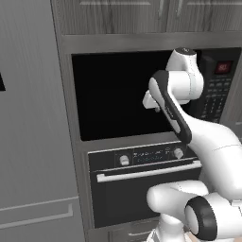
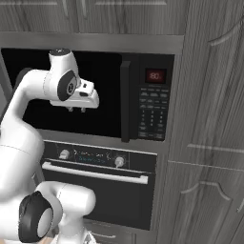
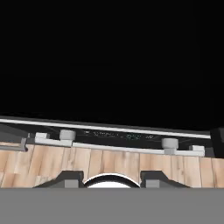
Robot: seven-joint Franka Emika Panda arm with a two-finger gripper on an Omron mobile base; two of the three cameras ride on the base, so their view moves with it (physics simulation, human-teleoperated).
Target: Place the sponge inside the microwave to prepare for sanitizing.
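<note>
Black built-in microwave (image 2: pixel 95 90) with the wide dark door shut; white arm's two-finger gripper (image 2: pixel 76 109) hangs right in front of the door glass, fingers pointing down toward the black oven (image 2: pixel 95 186) with the silver bar handle (image 2: pixel 95 172)

Jaws are open, nothing visible between them. The hand view looks down past the fingertips (image 3: pixel 70 178) at the oven's knob strip (image 3: pixel 118 135) and light wood floor (image 3: pixel 113 162)

Yellow-and-green sponge: can't tell where it is, and it isn't in the gripper as far as these views show

My read: the hand is parked at door height because the door comes first (sponge can't go in while it's shut), and the vertical black door handle (image 2: pixel 125 101) sits well to the gripper's right, by the button panel (image 2: pixel 153 112)

Writing: red display (image 2: pixel 155 75) shows 80. Button labels and oven panel text unreadable, no brand seen
</note>
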